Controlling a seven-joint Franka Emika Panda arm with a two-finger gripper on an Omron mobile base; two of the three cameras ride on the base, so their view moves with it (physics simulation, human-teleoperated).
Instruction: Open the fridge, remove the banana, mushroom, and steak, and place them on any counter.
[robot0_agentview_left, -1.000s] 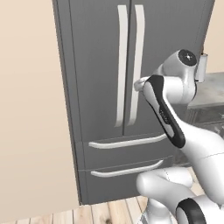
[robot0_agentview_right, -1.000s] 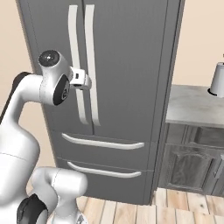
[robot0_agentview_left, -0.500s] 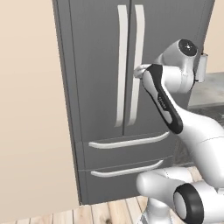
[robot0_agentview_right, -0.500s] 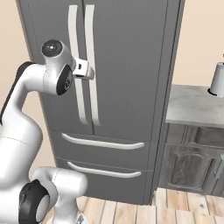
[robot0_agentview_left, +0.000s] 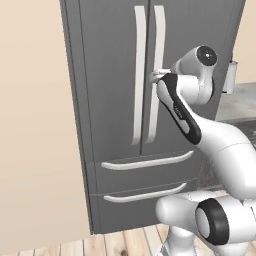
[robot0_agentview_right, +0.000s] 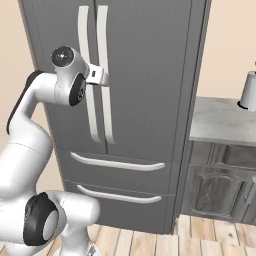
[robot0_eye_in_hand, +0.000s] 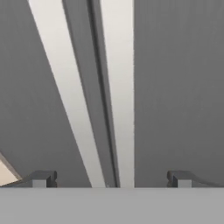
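Observation:
The fridge (robot0_agentview_left: 115, 65) (robot0_agentview_right: 145, 60) is tall and dark grey, and both doors are shut. Its two long pale handles (robot0_eye_in_hand: 118, 87) run side by side down the middle. My gripper (robot0_agentview_left: 158, 76) (robot0_agentview_right: 104, 78) (robot0_eye_in_hand: 111, 179) is held at mid height of the handles, close in front of them. It is open, and in the hand view both handles lie between its two dark fingertips (robot0_eye_in_hand: 43, 178). It grasps nothing. The banana, the mushroom and the steak are hidden behind the shut doors. The counter (robot0_agentview_right: 220, 120) (robot0_agentview_left: 242, 97) adjoins the fridge on the right.
A pale grey cylindrical pot (robot0_agentview_right: 248, 90) (robot0_agentview_left: 229, 77) stands on the counter. Grey panelled cabinet doors (robot0_agentview_right: 215, 185) are below the stone top. Two fridge drawers (robot0_agentview_left: 145, 162) with curved handles sit under the doors. A beige wall (robot0_agentview_left: 30, 125) is left of the fridge.
My hand has risen along the fridge front and moved closer to the door handles. The fridge doors have stayed shut and the gripper has stayed open.

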